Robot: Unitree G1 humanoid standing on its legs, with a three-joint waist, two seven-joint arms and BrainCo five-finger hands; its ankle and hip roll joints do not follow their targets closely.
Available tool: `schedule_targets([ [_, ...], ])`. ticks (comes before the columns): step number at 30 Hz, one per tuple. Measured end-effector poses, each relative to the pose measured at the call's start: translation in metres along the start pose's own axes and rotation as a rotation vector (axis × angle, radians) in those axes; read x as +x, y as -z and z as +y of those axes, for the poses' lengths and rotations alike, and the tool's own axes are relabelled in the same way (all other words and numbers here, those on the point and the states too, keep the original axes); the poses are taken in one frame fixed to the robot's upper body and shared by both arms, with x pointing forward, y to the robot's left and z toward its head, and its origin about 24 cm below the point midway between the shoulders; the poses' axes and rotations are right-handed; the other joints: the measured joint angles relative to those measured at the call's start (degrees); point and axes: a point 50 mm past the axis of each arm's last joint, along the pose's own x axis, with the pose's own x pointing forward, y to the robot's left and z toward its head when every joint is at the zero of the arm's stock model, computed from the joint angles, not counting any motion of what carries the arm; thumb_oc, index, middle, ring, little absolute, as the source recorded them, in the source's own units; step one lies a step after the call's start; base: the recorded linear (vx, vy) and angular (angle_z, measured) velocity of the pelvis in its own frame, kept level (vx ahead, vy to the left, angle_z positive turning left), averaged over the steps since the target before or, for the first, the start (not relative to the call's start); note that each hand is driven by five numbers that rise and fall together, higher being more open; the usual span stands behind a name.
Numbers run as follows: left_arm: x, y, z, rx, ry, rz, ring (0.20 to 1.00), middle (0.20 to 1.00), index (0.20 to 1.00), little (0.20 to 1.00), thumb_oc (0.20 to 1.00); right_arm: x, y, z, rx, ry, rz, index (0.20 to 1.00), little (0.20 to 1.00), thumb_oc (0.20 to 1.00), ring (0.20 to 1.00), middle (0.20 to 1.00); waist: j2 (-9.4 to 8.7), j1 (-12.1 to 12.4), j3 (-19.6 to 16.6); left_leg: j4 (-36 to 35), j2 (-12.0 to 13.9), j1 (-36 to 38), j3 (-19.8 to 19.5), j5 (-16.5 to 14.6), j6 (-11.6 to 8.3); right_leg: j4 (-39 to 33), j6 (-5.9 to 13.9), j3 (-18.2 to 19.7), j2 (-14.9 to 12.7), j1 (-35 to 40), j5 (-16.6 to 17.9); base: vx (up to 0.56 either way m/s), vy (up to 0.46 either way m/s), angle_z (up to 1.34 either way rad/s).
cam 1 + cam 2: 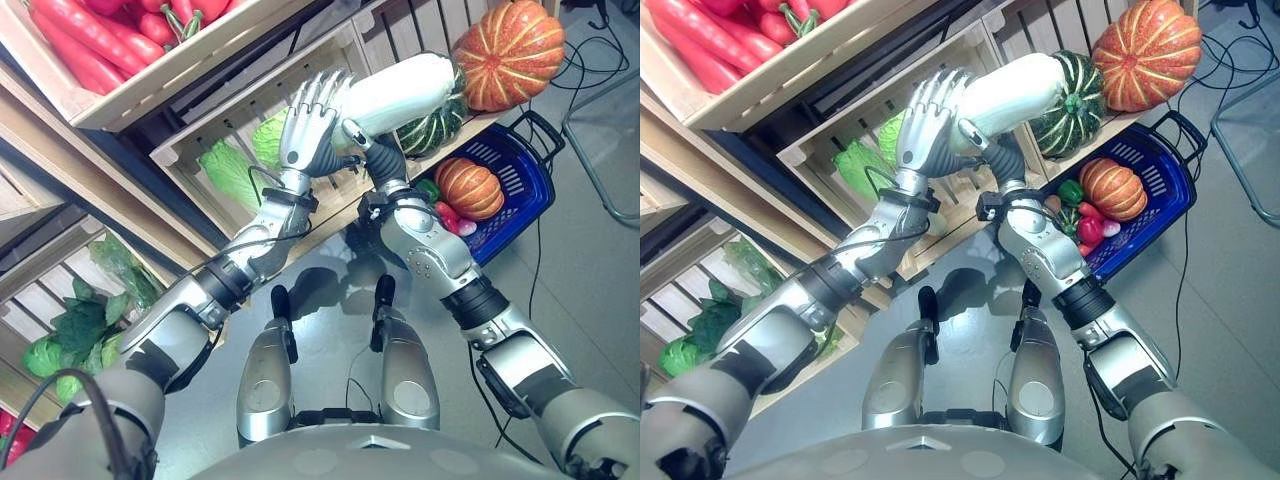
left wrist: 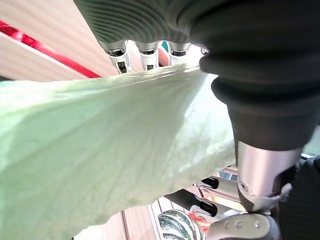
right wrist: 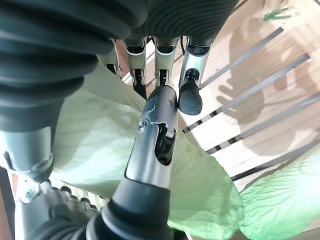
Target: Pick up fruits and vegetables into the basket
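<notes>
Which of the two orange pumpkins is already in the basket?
The smaller orange pumpkin, lying in the blue basket. The bigger one sits up on the wooden shelf.

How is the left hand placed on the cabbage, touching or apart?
Touching. In the left wrist view the cabbage lies flush against the straight fingers of the left hand, with no gap.
</notes>
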Motion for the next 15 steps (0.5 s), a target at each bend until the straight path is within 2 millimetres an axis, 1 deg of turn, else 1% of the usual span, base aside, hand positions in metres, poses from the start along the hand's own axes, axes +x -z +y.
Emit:
schedule_targets([
  [3,-0.004,0.004,-0.007,-0.032,-0.010,0.039,1.000,1.000,1.000,1.000,1.000,-0.001,0.002,-0.003,-0.029,0.000,-0.001,0.200,0.200,0.200,0.200,0.200,0.01,0.1,0.0,0.0,0.0,0.0,0.0,0.0,0.04,0.0,0.00,0.1,0.0,0.0,0.0,0.00,0.000,0.00],
  [5,-0.008,0.012,-0.011,-0.039,0.001,0.086,1.000,1.000,1.000,1.000,1.000,-0.003,0.004,-0.005,-0.051,0.000,-0.002,0.200,0.200,0.200,0.200,0.200,0.06,0.0,0.0,0.0,0.0,0.0,0.1,0.0,0.05,0.0,0.00,0.1,0.0,-0.1,0.0,0.00,0.000,0.00],
  [6,-0.013,0.024,-0.016,-0.024,0.021,0.137,1.000,1.000,1.000,1.000,1.000,-0.003,0.004,-0.006,-0.064,0.002,-0.007,0.200,0.200,0.200,0.200,0.200,0.20,-0.2,0.1,0.0,0.0,0.0,0.1,0.0,0.05,0.0,0.00,0.1,0.0,-0.1,0.0,0.00,0.000,0.00],
  [7,-0.024,0.041,-0.022,-0.006,0.052,0.222,1.000,1.000,1.000,1.000,1.000,-0.003,0.001,-0.009,-0.101,0.005,-0.026,0.200,0.200,0.200,0.200,0.200,0.44,-0.4,0.2,0.0,0.0,0.0,0.2,0.0,0.05,0.0,0.00,0.2,0.0,-0.1,0.0,0.00,0.000,0.00],
  [8,-0.028,0.047,-0.025,0.001,0.065,0.246,1.000,1.000,1.000,1.000,1.000,-0.003,-0.001,-0.010,-0.103,0.002,-0.035,0.200,0.200,0.200,0.200,0.200,0.49,-0.6,0.3,0.0,0.0,0.0,0.2,0.0,0.05,0.0,0.00,0.2,0.0,-0.2,0.0,-0.02,0.012,-0.03],
  [10,-0.059,0.072,-0.037,0.024,0.140,0.373,1.000,1.000,1.000,1.000,1.000,-0.004,-0.013,-0.009,-0.112,-0.013,-0.091,0.200,0.200,0.200,0.200,0.200,0.57,-1.1,0.3,-0.2,0.0,0.0,0.3,0.0,0.05,0.0,0.00,0.3,0.0,-0.3,0.0,-0.01,0.007,-0.02],
  [11,-0.072,0.080,-0.043,0.034,0.176,0.418,1.000,1.000,1.000,1.000,1.000,-0.004,-0.020,-0.009,-0.110,-0.017,-0.124,0.200,0.200,0.200,0.200,0.200,0.58,-1.2,0.3,-0.2,0.0,0.0,0.3,0.0,0.05,0.0,0.01,0.3,0.0,-0.4,0.0,0.00,0.000,0.00],
  [13,-0.096,0.090,-0.052,0.040,0.244,0.488,1.000,1.000,1.000,1.000,1.000,-0.006,-0.037,-0.009,-0.095,-0.034,-0.211,0.200,0.200,0.200,0.200,0.200,0.67,-1.2,0.4,-0.2,0.0,-0.1,0.3,0.0,0.05,0.0,0.01,0.3,0.0,-0.6,0.0,0.00,0.000,0.00],
  [15,-0.114,0.095,-0.057,0.030,0.283,0.533,1.000,1.000,1.000,1.000,1.000,-0.007,-0.054,-0.006,-0.109,-0.049,-0.294,0.200,0.200,0.200,0.200,0.200,0.77,-1.2,0.4,-0.2,0.0,-0.3,0.4,0.0,0.05,0.1,0.01,0.4,0.0,-0.9,0.0,0.00,0.000,0.00],
])
